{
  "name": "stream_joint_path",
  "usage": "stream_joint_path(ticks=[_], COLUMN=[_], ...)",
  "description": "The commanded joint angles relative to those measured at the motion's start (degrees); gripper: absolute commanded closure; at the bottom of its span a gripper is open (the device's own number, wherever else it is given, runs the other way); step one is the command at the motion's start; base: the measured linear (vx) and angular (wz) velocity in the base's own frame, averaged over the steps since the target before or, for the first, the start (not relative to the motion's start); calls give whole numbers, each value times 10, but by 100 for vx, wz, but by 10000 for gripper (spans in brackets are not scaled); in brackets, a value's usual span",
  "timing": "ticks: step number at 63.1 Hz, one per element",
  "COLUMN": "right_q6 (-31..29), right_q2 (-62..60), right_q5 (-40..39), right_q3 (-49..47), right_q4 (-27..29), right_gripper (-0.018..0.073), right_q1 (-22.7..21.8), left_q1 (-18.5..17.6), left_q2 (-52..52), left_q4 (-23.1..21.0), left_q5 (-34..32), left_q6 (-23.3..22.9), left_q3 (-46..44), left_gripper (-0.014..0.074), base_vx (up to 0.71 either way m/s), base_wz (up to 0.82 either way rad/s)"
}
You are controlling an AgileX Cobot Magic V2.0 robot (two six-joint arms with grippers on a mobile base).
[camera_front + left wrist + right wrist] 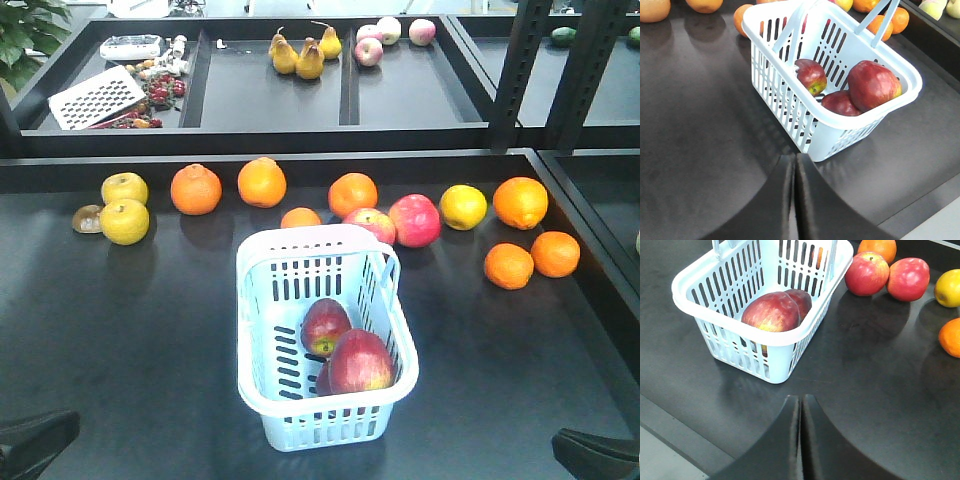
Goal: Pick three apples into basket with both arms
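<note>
The pale blue basket [262, 330] stands in the middle of the black table. Three dark red apples lie in it: one toward the far side [325, 325], a large one toward the near side [360, 362], and a third [840, 103] mostly hidden under them. My left gripper [795, 157] is shut and empty, low over the table well out to the left of the basket. My right gripper [801, 399] is shut and empty, well out to the right of the basket. Two of the apples [771, 312] show in the right wrist view.
Two brighter red apples [414, 220] lie just behind the basket on the right, with oranges [196, 189] and yellow apples [124, 221] in a row along the back. Two oranges [509, 265] lie to the right. Raised black trays [270, 100] behind hold pears, pale apples and a grater.
</note>
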Motion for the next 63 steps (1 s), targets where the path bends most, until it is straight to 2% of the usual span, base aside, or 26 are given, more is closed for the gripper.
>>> stream_joint_path(ticks=[1, 7, 12, 16, 19, 23, 29, 37, 51, 59, 63], right_q6=[2, 2, 2, 2, 2, 2, 2, 2, 2, 2, 2], right_q2=[3, 3, 3, 3, 3, 3, 3, 3, 3, 3, 3], right_q5=[-37, -37, -37, -36, -36, -36, -36, -36, -36, -35, -34], right_q3=[-15, -15, -15, -15, -15, -15, -15, -15, -15, -15, -15], right_q4=[0, 0, 0, 0, 0, 0, 0, 0, 0, 0, 0], right_gripper=[564, 564, 564, 564, 564, 564, 564, 564, 564, 564, 564], right_q1=[-1, -1, -1, -1, -1, -1, -1, -1, -1, -1, -1], left_q1=[1, 1, 1, 1, 1, 0, 0, 0, 0, 3, 17], left_q2=[3, 3, 3, 3, 4, 5, 3, -5, -66, -124, -153], left_q4=[-6, -7, 0, 39, 86, 148, 189, 193, 193, 199, 203], left_q5=[-44, -55, -96, -116, -110, -80, -71, -126, -302, -279, -263], left_q6=[-4, -3, -3, -5, -9, -37, -83, -94, -95, -93, -93], left_q3=[-15, -15, -15, -15, -15, -14, 7, 68, 182, 183, 183], left_gripper=[603, 603, 603, 603, 603, 603, 603, 603, 603, 603, 603], base_vx=[0, 0, 0, 0, 0, 0, 0, 0, 0, 0, 0], base_wz=[0, 0, 0, 0, 0, 0, 0, 0, 0, 0, 0])
